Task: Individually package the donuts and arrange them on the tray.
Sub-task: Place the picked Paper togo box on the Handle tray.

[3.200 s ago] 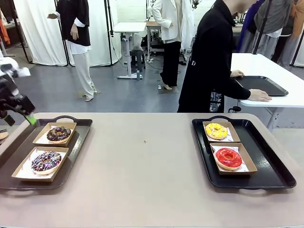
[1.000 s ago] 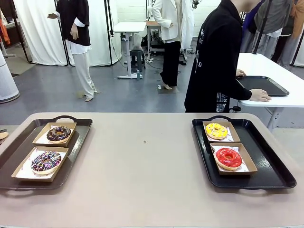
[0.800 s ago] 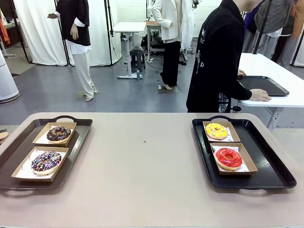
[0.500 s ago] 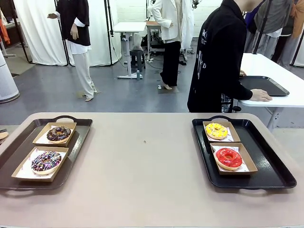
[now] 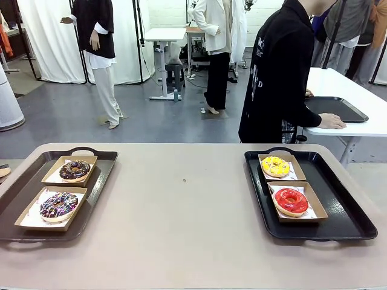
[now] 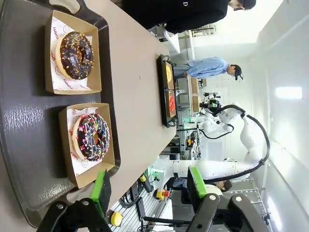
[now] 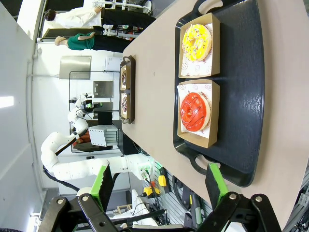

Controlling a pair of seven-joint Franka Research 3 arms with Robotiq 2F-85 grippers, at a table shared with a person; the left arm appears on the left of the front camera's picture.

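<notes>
Green-padded fingers of the left gripper (image 6: 148, 186) are standing wide apart and holding nothing, hanging off beside the left tray (image 6: 24, 145), where two chocolate sprinkled donuts (image 6: 91, 137) (image 6: 74, 55) are lying, each in its own cardboard box (image 6: 77, 169). Right gripper (image 7: 158, 179) is likewise gaping fully, empty, hovering off beside the right tray (image 7: 241, 96), where the red donut (image 7: 195, 110) and the yellow donut (image 7: 197, 38) are sitting in separate boxes. Beyond the table (image 5: 181, 211), a person in black (image 5: 278, 72) is standing with a hand on another tray.
</notes>
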